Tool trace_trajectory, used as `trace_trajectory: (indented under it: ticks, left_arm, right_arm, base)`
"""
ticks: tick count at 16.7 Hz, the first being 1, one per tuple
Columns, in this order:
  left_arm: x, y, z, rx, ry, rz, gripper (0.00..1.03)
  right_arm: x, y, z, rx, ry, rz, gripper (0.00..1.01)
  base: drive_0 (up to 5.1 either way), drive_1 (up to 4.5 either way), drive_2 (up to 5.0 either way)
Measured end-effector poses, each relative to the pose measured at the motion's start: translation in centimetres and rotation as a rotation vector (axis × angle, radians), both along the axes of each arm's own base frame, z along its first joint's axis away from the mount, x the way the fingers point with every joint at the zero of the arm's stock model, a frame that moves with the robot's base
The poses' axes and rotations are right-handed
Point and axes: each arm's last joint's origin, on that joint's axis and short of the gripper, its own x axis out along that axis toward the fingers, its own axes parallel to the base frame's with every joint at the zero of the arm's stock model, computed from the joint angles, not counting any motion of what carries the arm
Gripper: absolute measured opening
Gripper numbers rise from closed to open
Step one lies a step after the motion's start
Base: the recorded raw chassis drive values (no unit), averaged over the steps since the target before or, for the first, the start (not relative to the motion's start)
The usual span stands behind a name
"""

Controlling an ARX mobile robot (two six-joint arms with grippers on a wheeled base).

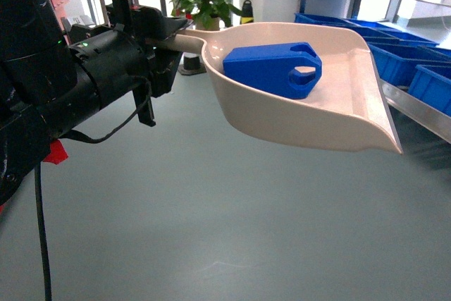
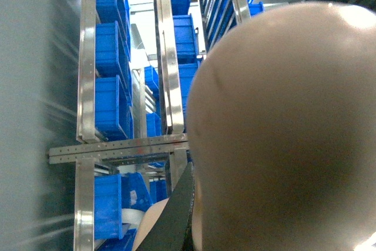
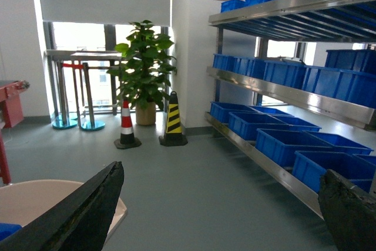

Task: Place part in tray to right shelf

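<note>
The left gripper [image 1: 165, 47] holds the pale beige plastic scoop tray [image 1: 338, 114] by its handle; the small bright-blue plastic part [image 1: 271, 68] rests inside. The right gripper [image 3: 220, 210] stands wide, empty. Keep the tray level while approaching the stainless-steel right shelf [image 1: 423, 114].

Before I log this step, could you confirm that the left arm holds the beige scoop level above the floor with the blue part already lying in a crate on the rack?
Not quite: the blue part lies inside the beige scoop, not in a crate, as the head view shows. The left end effector does hold the scoop by its handle above the floor, beside the rack.
</note>
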Motion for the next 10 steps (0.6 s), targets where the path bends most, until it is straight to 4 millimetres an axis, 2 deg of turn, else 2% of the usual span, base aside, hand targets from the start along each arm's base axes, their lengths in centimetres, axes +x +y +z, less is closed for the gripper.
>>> trace_trajectory:
  ticks: [10]
  left_arm:
    - [0.00, 0.00, 0.00, 0.000, 0.000, 0.000, 0.16]
  right_arm:
    - [0.00, 0.00, 0.00, 0.000, 0.000, 0.000, 0.98]
  base:
    - [-1.6, -1.58, -1.6]
